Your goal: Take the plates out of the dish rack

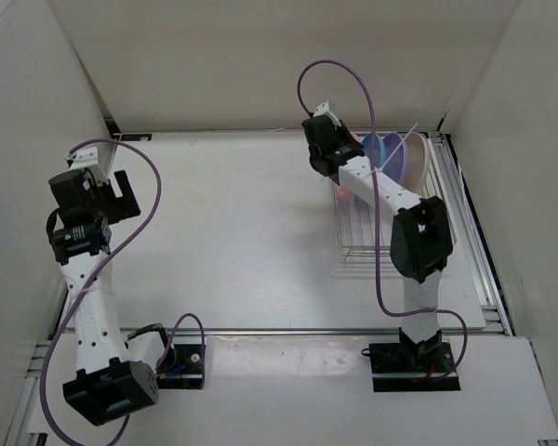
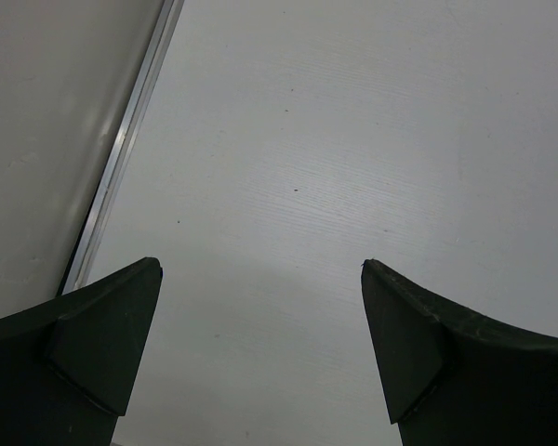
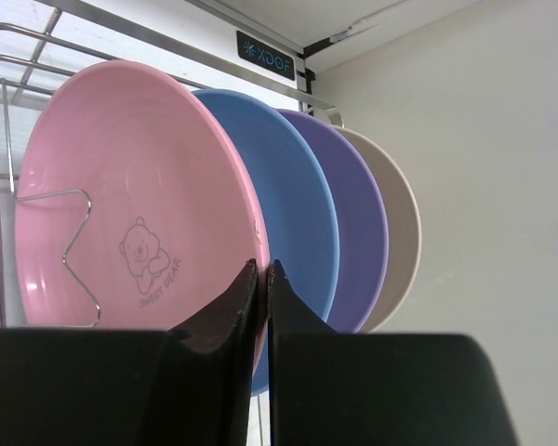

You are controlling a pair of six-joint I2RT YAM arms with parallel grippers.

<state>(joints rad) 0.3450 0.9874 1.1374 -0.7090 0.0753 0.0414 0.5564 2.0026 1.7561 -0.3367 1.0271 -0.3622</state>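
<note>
Plates, four, on edge in a row in the rectangular silver wire dish rack (image 1: 358,232), at the far right of the white table (image 1: 223,232). Rack's far end close under the back wall, its right side near the table's right edge rails.

Nearest the right wrist camera: pink round plastic plate (image 3: 139,204), small bear printed on its face. Behind it and overlapping: blue round plastic plate (image 3: 298,214), purple round plastic plate (image 3: 358,223), cream round plastic plate (image 3: 402,232), each rim just beside the next. Bent wire prong (image 3: 74,242) across the pink face at the left. Top rail (image 3: 121,23) of the rack above the rims, with a black label (image 3: 265,56) behind it.

Narrow pinch of the right gripper (image 3: 262,277) on the lower rim of the pink plate: one black finger on the front face, the other in the slot between pink and blue. Little room in that slot; blue plate touching the back finger or only near it, cannot tell which. Plain white side wall (image 3: 502,186) beyond the cream plate.

Wide spread of the left gripper (image 2: 260,269), nothing between its fingers, hovering over bare table near the aluminium edge rail (image 2: 121,158), with the left wall (image 2: 37,111) right beside that rail. Broad stretch of white tabletop between the rack's left side and the left arm.
</note>
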